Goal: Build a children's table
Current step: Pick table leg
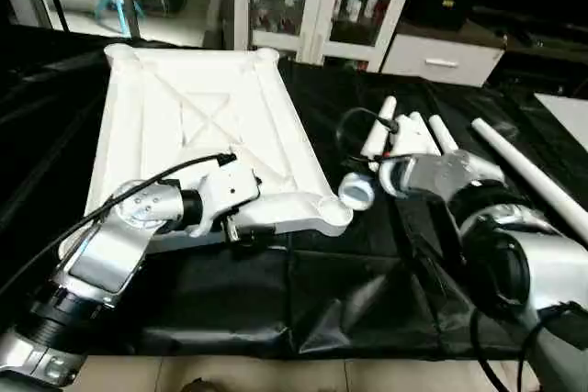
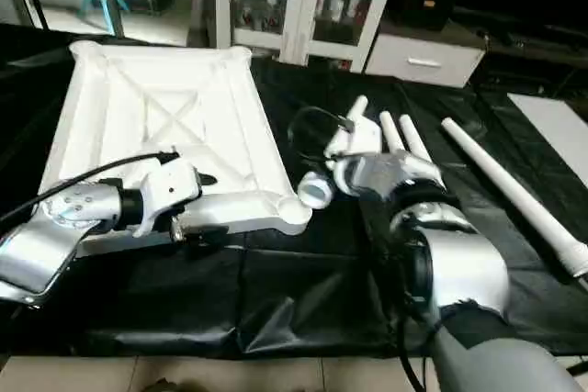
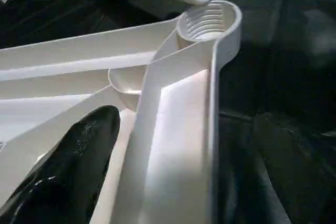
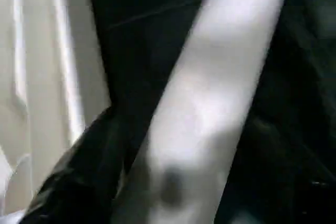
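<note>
Tabletop (image 1: 197, 117) upside down on black cloth; leg (image 1: 360, 185) lies beside near corner socket (image 3: 209, 20), threaded end toward it. Right gripper (image 1: 390, 176) nearer, over leg, grip unclear; left gripper (image 1: 246, 229) spread at tabletop edge.

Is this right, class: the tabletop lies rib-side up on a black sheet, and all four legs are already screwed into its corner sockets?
Not quite. The tabletop does lie rib-side up on the black sheet, but the legs lie loose beside it. The left wrist view shows the near corner socket empty.
</note>
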Motion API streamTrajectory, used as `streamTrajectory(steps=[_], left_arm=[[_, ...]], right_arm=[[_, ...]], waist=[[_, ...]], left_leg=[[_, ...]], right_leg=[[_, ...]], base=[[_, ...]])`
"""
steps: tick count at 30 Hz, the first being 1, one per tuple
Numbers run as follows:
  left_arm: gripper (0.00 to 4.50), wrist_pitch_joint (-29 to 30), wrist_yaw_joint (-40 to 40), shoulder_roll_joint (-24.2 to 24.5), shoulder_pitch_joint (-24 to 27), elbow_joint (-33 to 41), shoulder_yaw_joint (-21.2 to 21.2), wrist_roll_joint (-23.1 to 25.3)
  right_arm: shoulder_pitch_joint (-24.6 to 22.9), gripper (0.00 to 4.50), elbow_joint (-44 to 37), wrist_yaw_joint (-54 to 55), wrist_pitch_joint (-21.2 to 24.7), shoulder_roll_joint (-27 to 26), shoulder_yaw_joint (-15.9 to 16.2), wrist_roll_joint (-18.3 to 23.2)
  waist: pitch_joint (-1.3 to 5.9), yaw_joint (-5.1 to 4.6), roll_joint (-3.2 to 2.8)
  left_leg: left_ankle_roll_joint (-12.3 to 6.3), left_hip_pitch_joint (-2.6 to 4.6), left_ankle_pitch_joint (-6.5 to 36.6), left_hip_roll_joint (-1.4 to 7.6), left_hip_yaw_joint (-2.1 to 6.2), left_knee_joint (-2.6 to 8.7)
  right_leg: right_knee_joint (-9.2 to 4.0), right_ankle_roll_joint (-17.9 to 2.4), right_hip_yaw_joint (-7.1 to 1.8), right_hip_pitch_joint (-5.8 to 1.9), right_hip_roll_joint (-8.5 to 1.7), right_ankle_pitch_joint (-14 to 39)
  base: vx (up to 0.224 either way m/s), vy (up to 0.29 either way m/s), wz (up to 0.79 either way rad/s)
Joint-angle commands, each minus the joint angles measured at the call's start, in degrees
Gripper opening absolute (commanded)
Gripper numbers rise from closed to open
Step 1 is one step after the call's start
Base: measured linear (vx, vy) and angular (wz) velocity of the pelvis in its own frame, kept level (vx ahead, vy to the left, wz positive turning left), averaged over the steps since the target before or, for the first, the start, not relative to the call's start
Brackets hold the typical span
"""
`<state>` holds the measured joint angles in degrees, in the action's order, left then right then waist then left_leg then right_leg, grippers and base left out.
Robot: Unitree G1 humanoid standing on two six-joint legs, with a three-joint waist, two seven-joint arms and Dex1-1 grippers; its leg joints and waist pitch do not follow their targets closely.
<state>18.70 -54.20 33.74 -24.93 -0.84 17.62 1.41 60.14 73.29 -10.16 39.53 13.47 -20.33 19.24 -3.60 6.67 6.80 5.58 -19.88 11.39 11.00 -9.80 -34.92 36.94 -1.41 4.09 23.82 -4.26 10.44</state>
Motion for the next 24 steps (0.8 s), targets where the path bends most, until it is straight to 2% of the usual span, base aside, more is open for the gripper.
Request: streamTrajectory(steps=[1, 4, 5, 6, 11, 13, 14, 15, 16, 17, 19, 23, 24], left_arm=[[4.50, 0.24, -0.36, -0.19, -0.80, 1.22, 0.88, 0.29], [4.50, 0.14, -0.56, -0.31, -0.81, 1.29, 0.87, 0.40], [4.50, 0.06, -0.63, -0.31, -0.87, 1.27, 0.89, 0.45], [4.50, 0.07, -0.66, -0.28, -0.95, 1.29, 0.94, 0.44], [4.50, 0.35, -0.77, -0.56, -1.40, 1.66, 0.91, 0.07], [4.50, 0.89, -0.93, -0.82, -1.29, 2.18, 0.71, -0.58], [4.50, 1.49, -1.06, -1.12, -1.10, 2.77, 0.43, -1.25], [4.50, 2.31, -1.09, -1.53, -0.85, 3.51, -0.04, -2.12], [4.50, 2.49, -1.08, -1.62, -0.79, 3.67, -0.14, -2.29], [4.50, 3.66, -1.18, -2.26, -0.45, 4.78, -0.71, -3.69], [4.50, 4.74, -1.22, -2.82, -0.15, 5.77, -1.18, -4.85], [4.50, 6.53, -1.39, -3.86, 0.77, 7.54, -1.15, -6.41], [4.50, 6.62, -1.44, -3.99, 1.00, 7.70, -0.91, -6.49]], right_arm=[[-2.88, 3.04, 2.33, 1.77, 1.63, 0.61, -0.55, -0.24], [-3.71, 2.81, 1.78, 2.05, 2.38, 1.46, -2.55, 1.51], [-4.00, 2.71, 1.59, 2.32, 2.49, 1.80, -3.91, 2.76], [-4.20, 2.59, 1.32, 2.20, 2.53, 2.04, -4.45, 3.23], [-4.61, 2.28, 0.47, 1.58, 3.56, 3.28, -5.10, 3.58], [-5.02, 2.03, -0.32, 0.75, 4.12, 4.09, -3.48, 2.02], [-5.40, 1.97, -1.22, -0.22, 3.85, 4.57, -1.30, 0.07], [-5.76, 1.93, -2.26, -1.63, 3.39, 5.01, 1.31, -2.13], [-5.83, 1.93, -2.47, -1.96, 3.31, 5.10, 1.85, -2.57], [-6.29, 1.90, -3.80, -3.39, 2.07, 5.73, 5.09, -5.30], [-6.57, 1.89, -5.03, -4.84, 1.50, 6.37, 7.77, -7.42], [-6.10, 1.88, -8.11, -8.66, 4.14, 8.23, 10.93, -8.70], [-6.29, 1.88, -9.06, -9.49, 4.58, 8.60, 12.31, -9.51]], waist=[[3.47, -0.13, -2.29], [3.77, -0.37, -1.87], [3.65, -0.36, -2.00], [3.77, -0.39, -2.07], [3.89, -0.35, -2.12], [3.94, -0.35, -2.10], [3.88, -0.29, -1.94], [3.88, -0.21, -2.04], [3.89, -0.19, -2.00], [3.82, -0.17, -1.90], [3.76, 0.01, -1.85], [3.67, -0.15, -1.66], [3.69, -0.16, -1.79]], left_leg=[[5.09, 0.87, 19.82, 1.86, 0.75, 4.76], [4.84, 0.00, 17.29, 1.86, 0.92, 4.66], [4.53, 0.15, 17.35, 1.79, 0.81, 4.63], [4.45, 0.00, 16.63, 1.82, 0.86, 4.61], [4.12, -0.14, 13.56, 1.81, 0.64, 4.51], [4.07, -0.10, 13.11, 1.82, 0.60, 4.48], [3.98, -0.11, 12.92, 1.82, 0.53, 4.49], [4.05, -0.18, 12.78, 1.84, 0.59, 4.50], [4.04, -0.17, 12.67, 1.85, 0.53, 4.48], [4.19, -0.18, 12.74, 1.85, 0.53, 4.50], [4.26, -0.18, 12.88, 1.86, 0.52, 4.47], [3.78, -0.40, 13.58, 1.77, 0.60, 4.48], [3.65, -0.42, 13.13, 1.77, 0.63, 4.45]], right_leg=[[-5.16, -7.70, -2.68, -1.84, -4.01, 20.72], [-4.64, -7.95, -2.62, -2.55, -4.12, 18.77], [-4.91, -7.76, -2.63, -2.30, -4.20, 19.92], [-4.88, -7.73, -2.64, -2.50, -4.30, 19.62], [-4.31, -9.26, -2.60, -2.62, -3.92, 14.10], [-4.24, -9.57, -2.59, -2.64, -3.91, 13.40], [-4.30, -9.69, -2.59, -2.61, -3.90, 13.23], [-4.22, -9.88, -2.56, -2.68, -3.97, 13.36], [-4.29, -9.92, -2.57, -2.66, -3.98, 13.35], [-4.29, -10.11, -2.54, -2.67, -3.98, 13.71], [-4.50, -9.83, -2.60, -2.72, -4.15, 14.70], [-4.79, -8.53, -2.63, -2.88, -4.02, 17.17], [-4.76, -8.47, -2.63, -2.88, -4.01, 17.10]], base=[[0.000, 0.000, 0.00], [0.000, 0.000, 0.00], [0.000, 0.000, 0.00], [0.000, 0.000, 0.00], [0.000, 0.000, 0.00], [0.000, 0.000, 0.00], [0.000, 0.000, 0.00], [0.000, 0.000, 0.00], [0.000, 0.000, 0.00], [0.000, 0.000, 0.00], [0.000, 0.000, 0.00], [0.000, 0.000, 0.00], [0.000, 0.000, 0.00]])
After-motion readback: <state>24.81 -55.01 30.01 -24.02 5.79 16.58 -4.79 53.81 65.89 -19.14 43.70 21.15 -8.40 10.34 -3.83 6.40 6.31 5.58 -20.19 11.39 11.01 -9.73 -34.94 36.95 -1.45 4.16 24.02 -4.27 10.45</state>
